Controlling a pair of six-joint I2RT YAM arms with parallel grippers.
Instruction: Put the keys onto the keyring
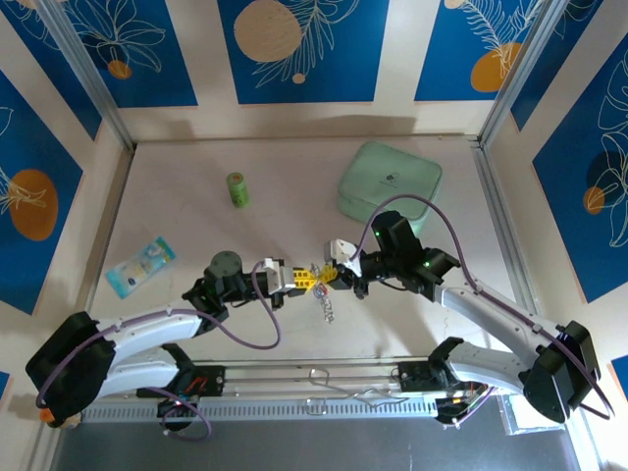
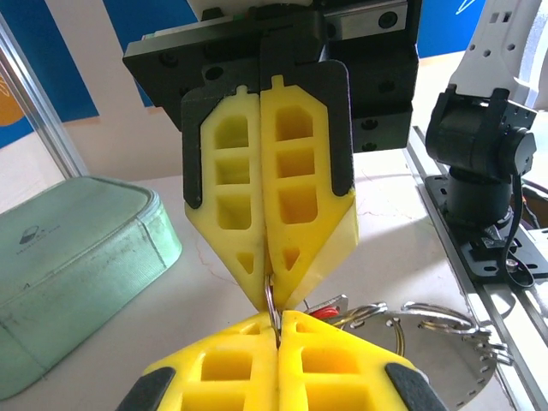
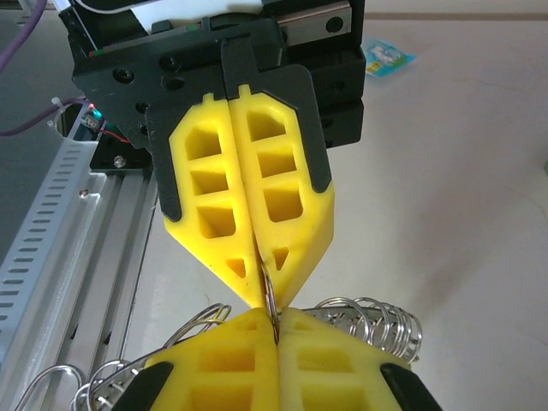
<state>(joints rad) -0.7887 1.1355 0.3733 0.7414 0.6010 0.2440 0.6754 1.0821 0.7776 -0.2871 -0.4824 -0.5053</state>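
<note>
Low at centre frame, left tool [image 2: 278, 334] and right tool [image 2: 271, 289] both pinch one thin loop [image 2: 269, 301], probably steadying it for threading.

A pale beige table [image 1: 294, 206] is stretching out flat, with most of its surface bare. A small green cylinder [image 1: 236, 188] is standing on it towards the far side, left of centre, appearing upright. A mint-green case [image 1: 389, 182] with rounded corners is lying flat at the far right, well apart from the cylinder. A blue and white packet [image 1: 141, 265] is lying flat near the left edge. Near the middle, the keyring [image 1: 325, 308], a spiky cluster of silvery loops, is hanging low; whether it is touching the surface cannot be told
</note>
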